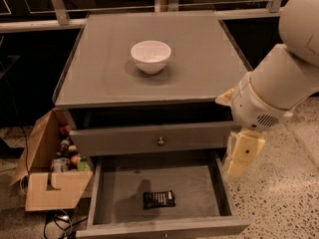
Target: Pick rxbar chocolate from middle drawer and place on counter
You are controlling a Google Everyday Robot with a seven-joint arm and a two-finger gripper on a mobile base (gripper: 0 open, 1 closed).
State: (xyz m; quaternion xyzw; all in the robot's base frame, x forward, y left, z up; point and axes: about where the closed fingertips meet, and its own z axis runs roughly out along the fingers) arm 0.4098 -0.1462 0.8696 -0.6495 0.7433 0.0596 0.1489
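Note:
The rxbar chocolate (pixel 159 199), a small black wrapped bar, lies flat on the floor of the open middle drawer (pixel 124 185), near its front centre. The counter (pixel 109 78) is the grey cabinet top above. My gripper (pixel 242 156), cream-coloured, hangs from the white arm (pixel 279 83) and points down beside the drawer's right wall, to the right of the bar and above it. It holds nothing that I can see.
A white bowl (pixel 150 56) stands on the counter. The grey drawer front with a round knob (pixel 160 141) sits above the open drawer, slightly pulled out. An open cardboard box (pixel 47 183) with bottles stands on the floor at the left.

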